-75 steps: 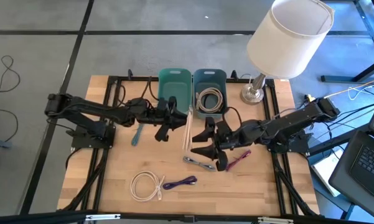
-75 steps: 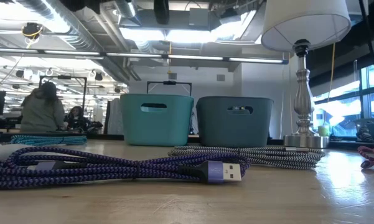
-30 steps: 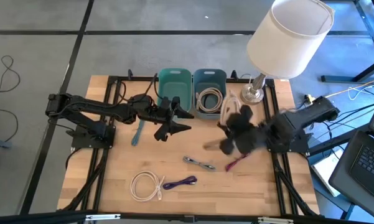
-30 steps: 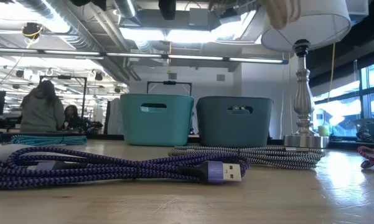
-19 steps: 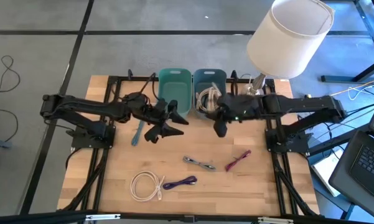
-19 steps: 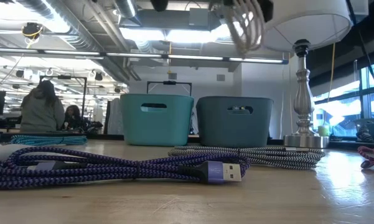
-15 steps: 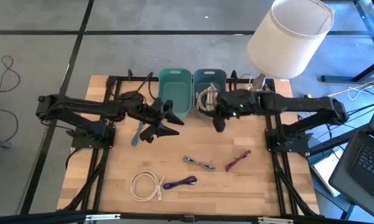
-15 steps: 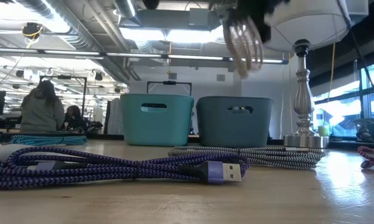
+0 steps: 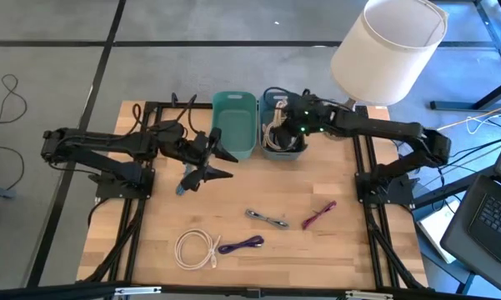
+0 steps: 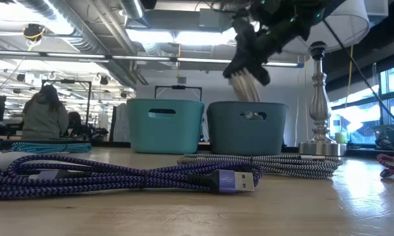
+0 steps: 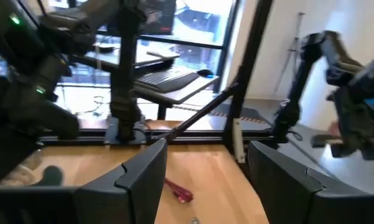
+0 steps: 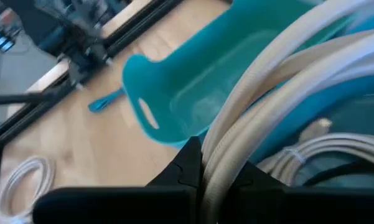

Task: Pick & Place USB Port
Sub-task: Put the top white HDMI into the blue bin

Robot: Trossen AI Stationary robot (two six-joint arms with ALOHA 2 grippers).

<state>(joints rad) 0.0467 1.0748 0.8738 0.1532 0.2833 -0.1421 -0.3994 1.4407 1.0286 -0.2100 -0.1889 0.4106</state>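
Right gripper (image 9: 290,127) jaws clamped on a beige cable bundle (image 10: 243,84), hanging over the dark teal bin (image 9: 281,107), which already holds a coiled cable. Green bin (image 9: 234,125) beside it, lamp (image 9: 383,52) at the desk (image 9: 150,250) corner. On the desk: white cable (image 9: 195,247), purple USB cable (image 9: 242,244), grey striped cable (image 9: 267,219), pink cable (image 9: 318,214), light blue cable (image 9: 184,179). Left gripper (image 9: 212,164) jaws apart, empty, near the green bin. Since a second ago the right arm has swung from mid-desk to the bin; the left pulled back slightly.

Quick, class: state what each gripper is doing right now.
Left gripper: open, holding nothing.
Right gripper: shut on the beige cable, over the dark blue bin.
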